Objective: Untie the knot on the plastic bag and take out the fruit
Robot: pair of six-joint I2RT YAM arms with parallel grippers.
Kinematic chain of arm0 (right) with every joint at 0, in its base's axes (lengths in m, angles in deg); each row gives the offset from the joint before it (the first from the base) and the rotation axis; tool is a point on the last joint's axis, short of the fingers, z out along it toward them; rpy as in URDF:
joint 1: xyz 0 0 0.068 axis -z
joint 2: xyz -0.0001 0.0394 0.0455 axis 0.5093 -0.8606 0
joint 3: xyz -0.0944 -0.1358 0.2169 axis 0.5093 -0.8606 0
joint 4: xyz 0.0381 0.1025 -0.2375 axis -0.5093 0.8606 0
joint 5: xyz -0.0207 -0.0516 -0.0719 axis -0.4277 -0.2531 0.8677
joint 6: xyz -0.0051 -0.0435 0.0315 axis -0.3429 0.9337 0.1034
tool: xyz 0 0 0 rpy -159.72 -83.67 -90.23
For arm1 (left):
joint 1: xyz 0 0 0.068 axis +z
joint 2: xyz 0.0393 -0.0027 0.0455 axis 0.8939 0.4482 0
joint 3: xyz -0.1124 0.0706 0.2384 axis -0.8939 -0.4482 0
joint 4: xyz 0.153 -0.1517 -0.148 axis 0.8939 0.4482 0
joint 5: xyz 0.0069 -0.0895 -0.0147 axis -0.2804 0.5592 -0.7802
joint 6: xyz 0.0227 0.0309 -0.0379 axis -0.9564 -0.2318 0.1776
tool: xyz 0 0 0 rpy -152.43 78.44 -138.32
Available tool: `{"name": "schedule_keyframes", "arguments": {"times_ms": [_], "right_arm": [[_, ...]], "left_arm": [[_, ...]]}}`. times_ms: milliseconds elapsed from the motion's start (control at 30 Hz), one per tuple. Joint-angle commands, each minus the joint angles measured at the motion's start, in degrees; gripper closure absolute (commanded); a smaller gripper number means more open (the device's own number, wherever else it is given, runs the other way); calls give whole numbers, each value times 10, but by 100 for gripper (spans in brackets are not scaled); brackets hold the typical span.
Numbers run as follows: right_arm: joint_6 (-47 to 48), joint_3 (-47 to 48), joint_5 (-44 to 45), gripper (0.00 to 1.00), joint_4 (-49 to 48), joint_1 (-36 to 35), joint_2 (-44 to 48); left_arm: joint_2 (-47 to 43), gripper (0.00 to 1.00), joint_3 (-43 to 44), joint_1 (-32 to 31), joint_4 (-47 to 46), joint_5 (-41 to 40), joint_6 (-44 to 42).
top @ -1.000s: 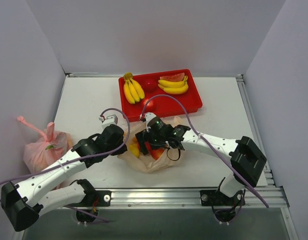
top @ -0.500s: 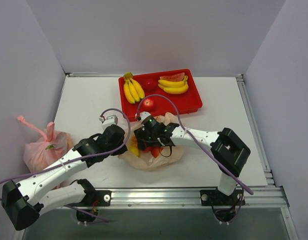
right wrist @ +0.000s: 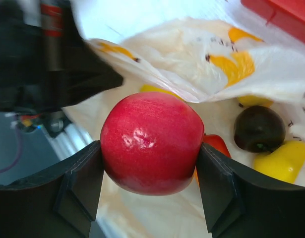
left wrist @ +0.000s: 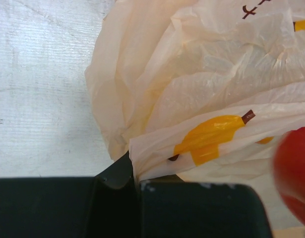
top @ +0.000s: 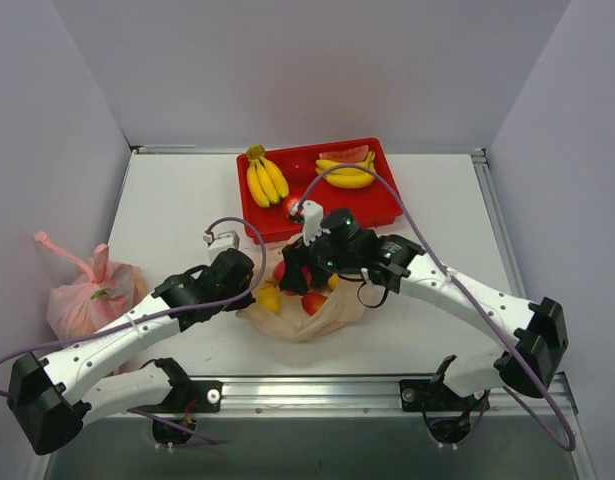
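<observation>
Right wrist: R gripper [right wrist: 150,171] clamps 1 red apple [right wrist: 151,134] above the open plastic bag [right wrist: 192,64]. L gripper [left wrist: 136,186] pinches bag film closed. Yellow fruit print [left wrist: 212,139], dark marks unreadable.

The bag [top: 307,318] lies mid-tabletop [top: 177,200], just before the tray [top: 392,197], with fruit [top: 313,303] in it. The left hand [top: 251,288] pinches its left edge, and the right hand [top: 295,276] above its mouth grips an apple [right wrist: 151,143]. In the tray, bananas [top: 264,180] lie left, a lone apple [top: 292,206] at the front, and more bananas [top: 349,176] right, before a slice [top: 347,155]; a second bag [top: 82,300] sits far left.
</observation>
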Motion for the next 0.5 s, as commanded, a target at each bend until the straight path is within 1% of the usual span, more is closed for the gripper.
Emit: {"name": "schedule_keyframes", "arguments": {"times_ms": [0, 67, 100, 167, 200, 233, 267, 300, 333, 367, 433, 467], "right_arm": [[18, 51, -82, 76, 47, 46, 48], [8, 67, -119, 76, 46, 79, 66], [8, 79, -133, 76, 45, 107, 74], [21, 109, -124, 73, 45, 134, 73], [23, 118, -95, 71, 45, 146, 65], [24, 134, -81, 70, 45, 179, 57], [21, 140, -68, 70, 40, 194, 48], [16, 146, -54, 70, 35, 214, 24], [9, 153, -15, 69, 30, 244, 10], [-1, 155, 9, 67, 17, 258, -3], [-11, 161, 55, 66, 2, 291, -51], [-20, 176, 57, 64, -3, 304, -71]], "left_arm": [[9, 100, 21, -2, -2, -7, -21], [16, 100, 22, -2, 1, 0, -25], [18, 100, 23, -2, 1, 4, -27], [22, 100, 26, -4, 0, 11, -34], [24, 100, 28, -4, 0, 19, -36], [26, 100, 29, -4, 1, 24, -41], [31, 100, 32, -5, 1, 31, -50], [33, 100, 35, -5, 1, 42, -54], [35, 100, 38, -5, 1, 47, -59], [39, 100, 39, -6, 2, 50, -60], [38, 100, 39, -8, 2, 54, -58], [36, 100, 37, -9, 4, 54, -58]]}}
